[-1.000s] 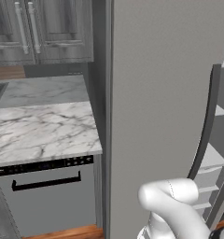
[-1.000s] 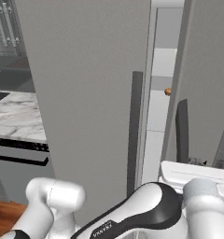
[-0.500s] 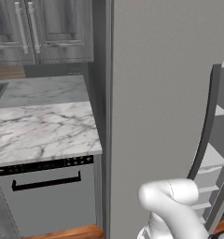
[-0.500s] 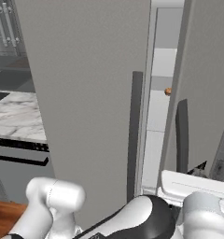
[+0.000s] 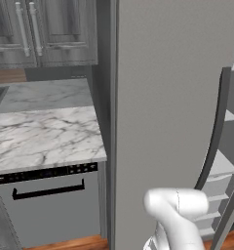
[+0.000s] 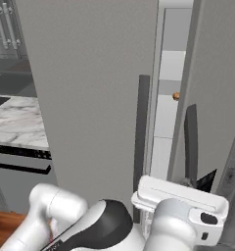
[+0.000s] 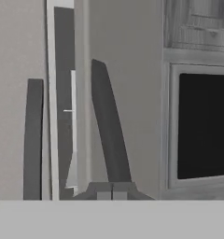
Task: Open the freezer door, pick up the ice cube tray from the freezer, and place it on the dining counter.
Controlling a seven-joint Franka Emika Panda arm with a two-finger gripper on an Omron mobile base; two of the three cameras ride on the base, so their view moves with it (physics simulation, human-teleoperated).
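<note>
Your gripper (image 7: 112, 192) has its fingertips pressed together with nothing between them, sitting right at the foot of the dark curved handle (image 7: 108, 126) of the freezer door (image 7: 128, 93); whether the tips actually touch the bar you cannot tell from the hand view. From the right base view the white hand sits low, just in front of that same handle, and the freezer door stands slightly ajar, leaving a narrow gap through which pale interior walls and a small orange-brown object (image 6: 176, 96) show. Just left of the gap runs the neighbouring grey door (image 6: 90, 93) with its own straight dark handle (image 6: 142, 132). In the left base view the wide grey panel fills the middle, with white shelves (image 5: 221, 171) stacked at its right edge. Further left is a marble tabletop (image 5: 43, 141) over a grey appliance front with a black handle (image 5: 48, 191), and grey wall cabinets (image 5: 46, 29) above it.
</note>
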